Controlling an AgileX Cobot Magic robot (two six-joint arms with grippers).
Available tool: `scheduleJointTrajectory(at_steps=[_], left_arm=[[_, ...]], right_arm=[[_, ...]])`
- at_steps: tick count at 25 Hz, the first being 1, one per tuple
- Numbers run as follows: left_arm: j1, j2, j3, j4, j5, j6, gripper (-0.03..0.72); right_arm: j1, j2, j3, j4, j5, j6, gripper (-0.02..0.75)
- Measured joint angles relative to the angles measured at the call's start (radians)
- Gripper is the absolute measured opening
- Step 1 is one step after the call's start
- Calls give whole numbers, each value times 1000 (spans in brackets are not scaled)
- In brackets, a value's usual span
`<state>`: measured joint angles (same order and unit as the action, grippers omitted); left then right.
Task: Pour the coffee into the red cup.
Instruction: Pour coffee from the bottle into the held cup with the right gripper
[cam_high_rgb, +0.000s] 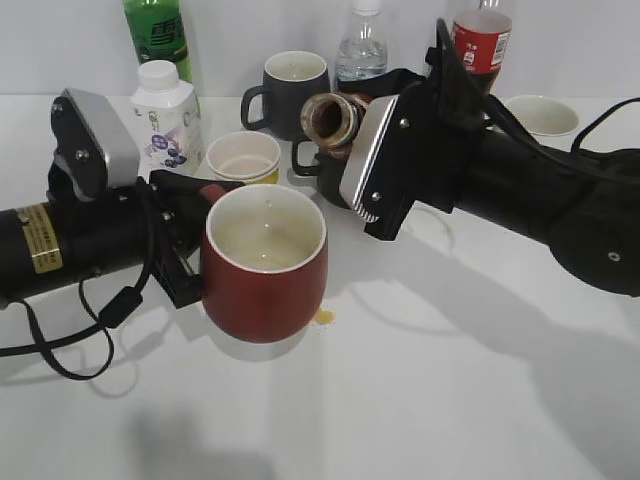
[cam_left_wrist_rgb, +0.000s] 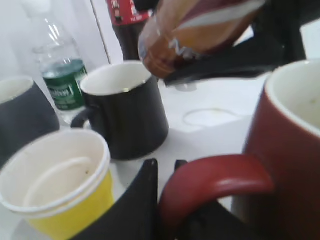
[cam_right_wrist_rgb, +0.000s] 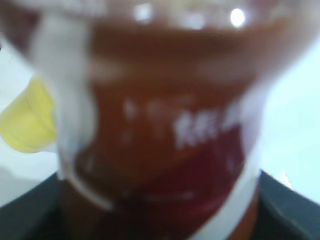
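The red cup (cam_high_rgb: 265, 270) is held up off the table left of centre, its white inside showing a thin pale film at the bottom. My left gripper (cam_high_rgb: 190, 235) is shut on the cup's loop handle (cam_left_wrist_rgb: 215, 175). My right gripper (cam_high_rgb: 375, 150) is shut on the coffee bottle (cam_high_rgb: 335, 120), tipped on its side with its open mouth facing left, above and behind the cup's rim. In the left wrist view the bottle (cam_left_wrist_rgb: 195, 35) hangs over a black mug. The right wrist view is filled by the blurred coffee bottle (cam_right_wrist_rgb: 160, 130); the dark fingers show at the lower left and lower right.
A yellow paper cup (cam_high_rgb: 243, 157), two black mugs (cam_high_rgb: 290, 90), a white milk bottle (cam_high_rgb: 168, 110), a green bottle (cam_high_rgb: 158, 35), a water bottle (cam_high_rgb: 362, 50), a cola bottle (cam_high_rgb: 482, 40) and a white bowl (cam_high_rgb: 542, 115) crowd the back. A small brown drip (cam_high_rgb: 323, 317) lies by the cup.
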<state>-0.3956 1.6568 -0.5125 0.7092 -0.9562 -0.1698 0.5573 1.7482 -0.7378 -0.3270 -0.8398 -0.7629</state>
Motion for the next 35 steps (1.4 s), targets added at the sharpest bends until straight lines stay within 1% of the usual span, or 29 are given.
scheduleJointTrajectory(at_steps=[10,18,23,35], left_arm=[[-4,52,-10,1,-51,3,68],[-50,52,-50,2,-38,3,68],[-50,52,-53,-1,-7,3,68],[-50,52,-54,4,-8,3,68]], right_arm=[[0,0,0,6,1,-12,507],[0,0,0,18,1,-14,507],[0,0,0,18,2,-59,507],[0,-4,0,18,2,-163,507]])
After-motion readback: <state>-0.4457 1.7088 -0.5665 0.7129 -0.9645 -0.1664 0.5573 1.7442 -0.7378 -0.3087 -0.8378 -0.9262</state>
